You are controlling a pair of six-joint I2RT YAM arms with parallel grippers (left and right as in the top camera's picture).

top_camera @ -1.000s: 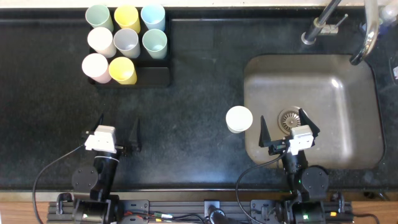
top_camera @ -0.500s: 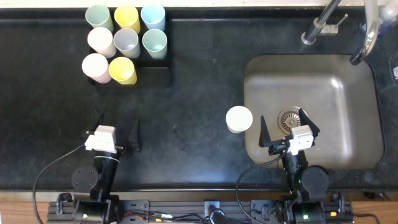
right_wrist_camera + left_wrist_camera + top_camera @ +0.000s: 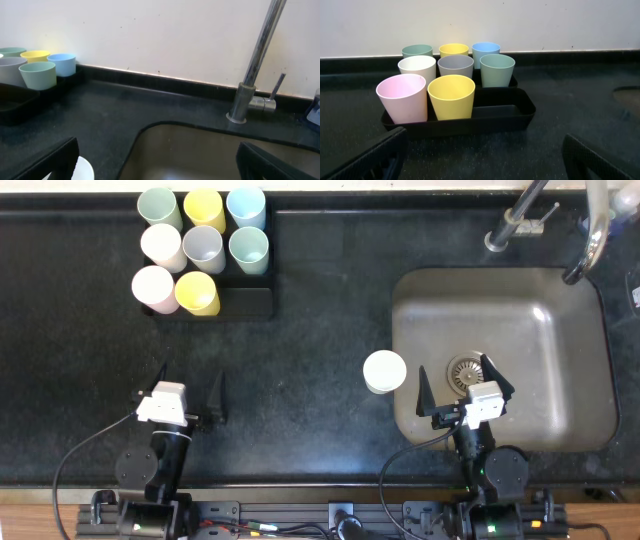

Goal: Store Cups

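The left gripper (image 3: 190, 383) and right gripper (image 3: 455, 377) are held spread, as the cup (image 3: 384, 371) beside the right is not yet stored.

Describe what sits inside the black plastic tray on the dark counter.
Eight upright plastic cups stand in the black plastic tray; the space beside the near yellow cup is bare. The cups hide the tray floor beneath them.

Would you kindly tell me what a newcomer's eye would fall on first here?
The cluster of eight pastel cups in a black tray at the counter's far left corner stands out first, with one slot empty. Next, a lone white cup stands on the counter beside the steel sink's left rim.
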